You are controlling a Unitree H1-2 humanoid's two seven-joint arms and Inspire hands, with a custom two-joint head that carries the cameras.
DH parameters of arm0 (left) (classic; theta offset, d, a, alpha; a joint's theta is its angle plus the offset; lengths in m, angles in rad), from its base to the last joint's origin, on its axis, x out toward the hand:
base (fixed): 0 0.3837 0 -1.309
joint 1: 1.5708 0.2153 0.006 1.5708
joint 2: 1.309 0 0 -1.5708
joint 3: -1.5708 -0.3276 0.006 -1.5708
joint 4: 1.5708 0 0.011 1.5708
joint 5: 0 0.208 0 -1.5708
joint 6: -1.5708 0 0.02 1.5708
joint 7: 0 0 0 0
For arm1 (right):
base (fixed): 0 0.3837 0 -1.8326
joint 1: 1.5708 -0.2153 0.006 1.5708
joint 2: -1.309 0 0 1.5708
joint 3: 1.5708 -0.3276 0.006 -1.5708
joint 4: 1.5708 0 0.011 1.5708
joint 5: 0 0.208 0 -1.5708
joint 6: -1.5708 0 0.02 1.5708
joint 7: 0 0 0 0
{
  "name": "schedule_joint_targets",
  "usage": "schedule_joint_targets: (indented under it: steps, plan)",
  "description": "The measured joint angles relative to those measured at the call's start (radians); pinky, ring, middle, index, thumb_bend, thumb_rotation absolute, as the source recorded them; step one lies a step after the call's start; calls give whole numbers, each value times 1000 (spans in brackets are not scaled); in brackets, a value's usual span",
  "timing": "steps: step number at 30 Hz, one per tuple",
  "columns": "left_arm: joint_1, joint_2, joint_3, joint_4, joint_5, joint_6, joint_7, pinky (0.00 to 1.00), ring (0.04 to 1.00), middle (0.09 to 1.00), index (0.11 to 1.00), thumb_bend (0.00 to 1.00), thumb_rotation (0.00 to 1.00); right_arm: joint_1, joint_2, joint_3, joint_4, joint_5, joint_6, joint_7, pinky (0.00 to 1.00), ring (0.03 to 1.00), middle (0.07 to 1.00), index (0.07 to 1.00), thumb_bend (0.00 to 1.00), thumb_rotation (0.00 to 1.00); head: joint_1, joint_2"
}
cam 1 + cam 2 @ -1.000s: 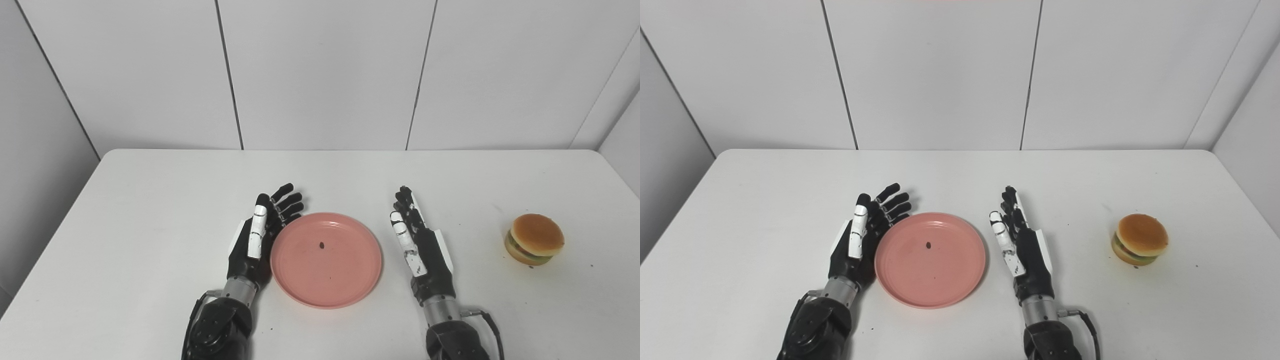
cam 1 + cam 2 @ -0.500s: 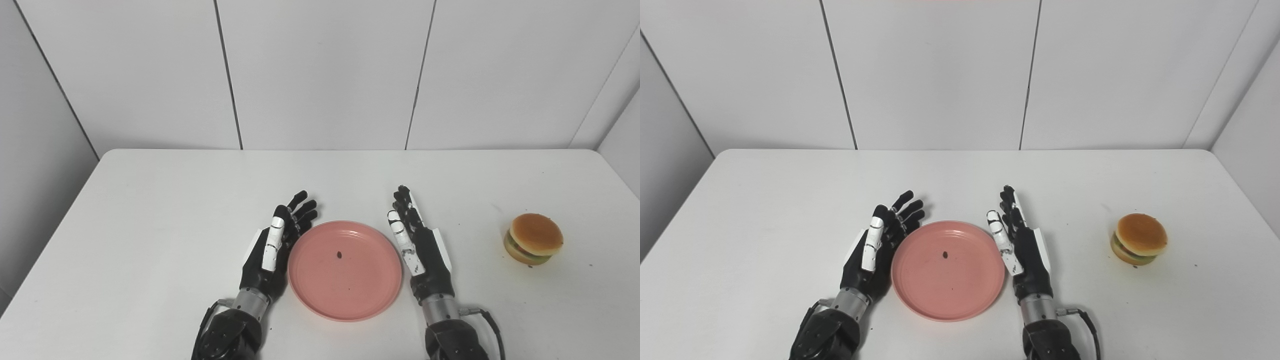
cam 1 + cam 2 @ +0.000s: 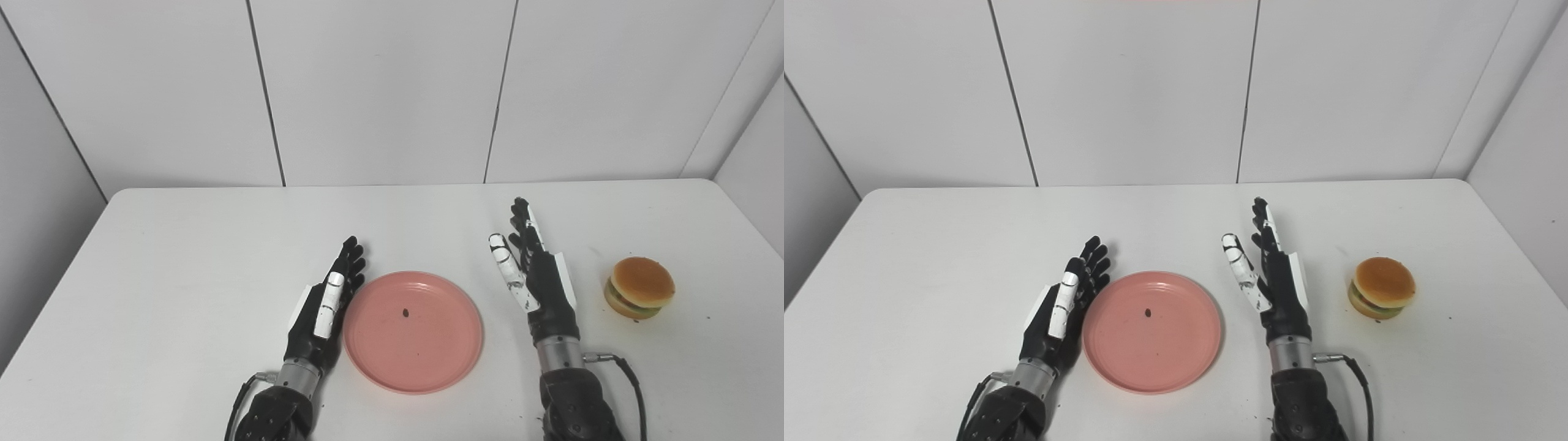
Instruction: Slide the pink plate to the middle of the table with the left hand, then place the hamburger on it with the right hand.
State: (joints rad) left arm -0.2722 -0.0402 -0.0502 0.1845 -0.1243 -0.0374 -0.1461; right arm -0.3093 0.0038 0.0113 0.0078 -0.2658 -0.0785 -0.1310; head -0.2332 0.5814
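The pink plate [image 3: 413,331] lies flat near the middle front of the white table [image 3: 184,257], with a small dark speck on it. My left hand [image 3: 324,306] stands on its edge right at the plate's left rim, open, fingers straight. My right hand [image 3: 536,275] is open and empty, raised to the right of the plate with a gap between them. The hamburger [image 3: 640,286] sits on the table at the right, beyond my right hand and apart from it. The same shows in the right eye view: plate [image 3: 1151,331], left hand [image 3: 1062,306], right hand [image 3: 1271,278], hamburger [image 3: 1381,286].
White wall panels stand behind the table's far edge. The table's right edge lies a little past the hamburger. A cable [image 3: 631,380] hangs from my right wrist.
The left hand pushed the plate rightward and has eased back a little, fingers straighter. The right hand has lifted and moved away from the plate toward the hamburger. The camera shifted slightly.
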Motion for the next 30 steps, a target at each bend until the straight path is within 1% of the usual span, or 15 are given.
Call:
schedule_joint_targets:
  steps: [2,4,5,7,8,10,11,12,16,19,21,23,26,28,30]
  plan:
    - [0,0,2,3,1,-6,6,1000,1000,1000,1000,624,1000,-8,-22,0,-31,-47,6,-5,964,948,946,961,622,809,-11,0]
    - [0,1,2,6,14,-13,13,1000,1000,1000,1000,629,1000,-14,-49,2,-55,-93,35,-3,989,964,959,970,618,790,-52,-3]
    - [0,1,2,6,19,-16,17,1000,1000,1000,1000,631,1000,-13,-62,3,-70,-111,51,1,964,974,974,974,617,766,-52,-3]
    - [1,2,2,6,22,-23,19,1000,1000,1000,1000,632,1000,-12,-88,9,-114,-140,118,34,946,977,982,975,618,754,-63,-3]
    - [1,2,3,7,22,-23,19,1000,1000,1000,1000,630,1000,-13,-102,13,-134,-151,152,57,913,969,979,968,625,719,-83,-6]
    - [1,3,4,8,22,-23,19,1000,1000,1000,1000,626,1000,-15,-135,25,-167,-175,209,98,888,963,980,965,636,687,-83,-6]
    - [1,3,6,9,22,-23,19,1000,1000,1000,1000,626,1000,-19,-146,27,-169,-187,228,111,874,955,979,960,652,653,-93,-9]
    - [1,3,8,10,22,-23,20,1000,1000,1000,1000,624,1000,-25,-159,31,-170,-204,258,123,863,949,974,958,668,655,-116,-11]
    - [-1,10,13,12,17,-24,16,1000,1000,1000,1000,644,1000,-42,-197,44,-176,-281,349,156,828,926,951,943,699,626,-139,-14]
    - [-6,20,17,19,15,-26,11,1000,1000,1000,1000,661,1000,-48,-210,45,-184,-307,379,163,814,917,945,937,690,596,-156,-17]
    - [-11,26,21,26,9,-28,9,1000,1000,1000,1000,655,1000,-49,-221,45,-193,-314,386,175,797,912,945,939,696,625,-169,-18]
    - [-16,28,22,34,7,-32,9,1000,1000,1000,1000,650,1000,-53,-238,49,-202,-334,422,200,783,903,933,933,705,636,-182,-20]
    - [-17,29,24,37,-9,-39,0,1000,1000,1000,1000,658,1000,-56,-267,50,-214,-385,482,224,777,892,923,926,715,617,-193,-23]
    - [-17,33,24,37,-13,-39,-8,1000,1000,1000,1000,665,1000,-56,-284,50,-225,-417,501,230,762,883,923,923,736,580,-218,-28]
    - [-18,36,24,38,-16,-39,-14,1000,1000,1000,1000,652,1000,-58,-294,46,-229,-437,514,230,766,892,925,929,769,498,-225,-29]
